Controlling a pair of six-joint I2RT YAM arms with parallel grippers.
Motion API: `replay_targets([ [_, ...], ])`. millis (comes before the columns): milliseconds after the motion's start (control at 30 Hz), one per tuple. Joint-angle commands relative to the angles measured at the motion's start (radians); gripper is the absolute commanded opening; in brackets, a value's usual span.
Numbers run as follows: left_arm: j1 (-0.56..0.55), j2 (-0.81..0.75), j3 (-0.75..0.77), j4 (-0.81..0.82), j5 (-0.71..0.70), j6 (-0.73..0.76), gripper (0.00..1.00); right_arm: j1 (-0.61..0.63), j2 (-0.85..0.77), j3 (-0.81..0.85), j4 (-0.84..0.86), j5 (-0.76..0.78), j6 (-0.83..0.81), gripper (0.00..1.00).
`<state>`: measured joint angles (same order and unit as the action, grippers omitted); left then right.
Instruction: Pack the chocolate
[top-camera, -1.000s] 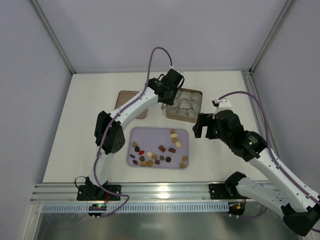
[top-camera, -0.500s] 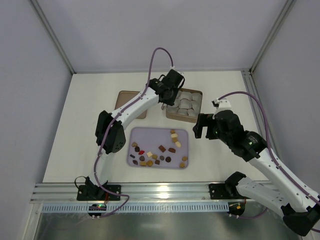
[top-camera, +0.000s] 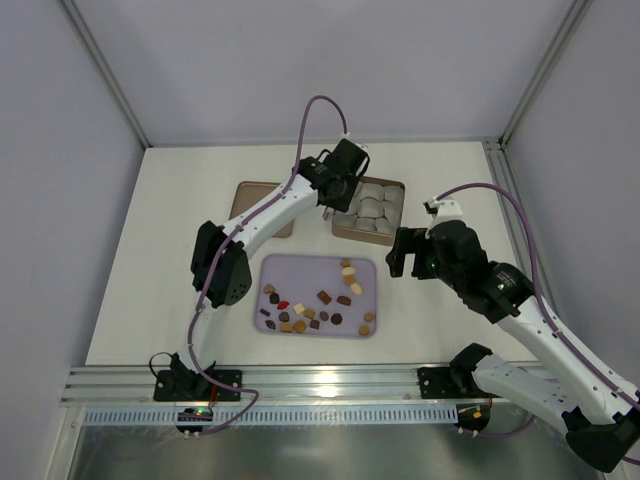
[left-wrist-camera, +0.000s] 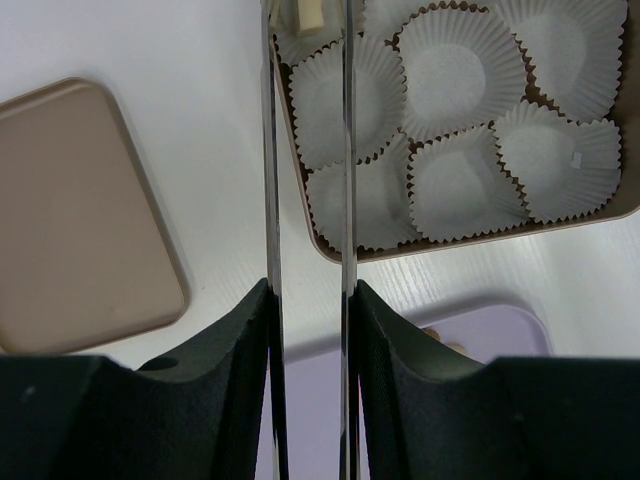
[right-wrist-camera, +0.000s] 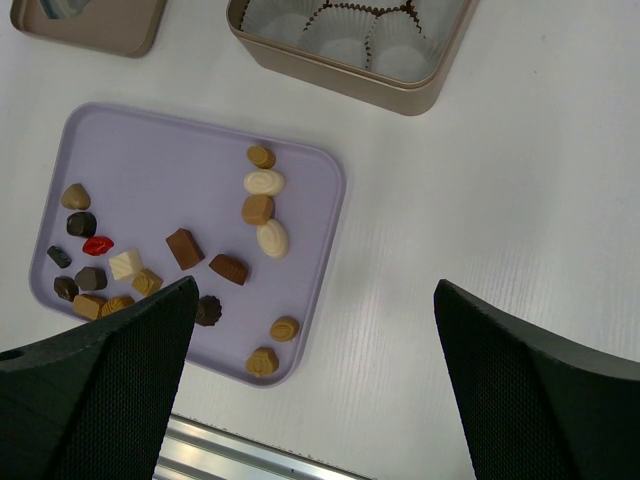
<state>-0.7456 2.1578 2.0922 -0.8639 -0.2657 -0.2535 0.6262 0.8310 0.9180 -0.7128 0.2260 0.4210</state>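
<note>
Several chocolate pieces (top-camera: 310, 315), dark brown, tan and cream with one red (right-wrist-camera: 97, 244), lie on the lilac tray (top-camera: 300, 272). They also show in the right wrist view (right-wrist-camera: 258, 210). The tan box (top-camera: 368, 237) holds pale paper cup liners (left-wrist-camera: 455, 75). My left gripper (left-wrist-camera: 307, 30) is opening and empty over the box's far left corner. In the top view it (top-camera: 327, 210) is at the box's left edge. My right gripper (right-wrist-camera: 310, 380) is open and empty above the bare table, right of the tray (right-wrist-camera: 160, 170).
The flat brown lid (top-camera: 248, 200) lies left of the box, partly under my left arm; it also shows in the left wrist view (left-wrist-camera: 80, 220). The box rim (right-wrist-camera: 340, 80) stands beyond the tray. A metal rail (top-camera: 320, 380) runs along the near edge.
</note>
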Motion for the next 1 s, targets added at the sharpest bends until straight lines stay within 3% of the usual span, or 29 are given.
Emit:
replay_targets([
  [0, 0.002, -0.053, 0.042, 0.046, 0.023, 0.01, 0.37, -0.003, -0.01, 0.03, 0.012, 0.009, -0.002, 1.0],
  [533, -0.041, -0.254, 0.011, -0.087, 0.082, 0.008, 0.37, -0.003, -0.02, 0.019, 0.021, 0.013, -0.001, 1.0],
  [967, -0.129, -0.572, -0.349, -0.149, 0.118, -0.085, 0.37, -0.005, -0.038, 0.018, 0.003, 0.022, -0.001, 1.0],
])
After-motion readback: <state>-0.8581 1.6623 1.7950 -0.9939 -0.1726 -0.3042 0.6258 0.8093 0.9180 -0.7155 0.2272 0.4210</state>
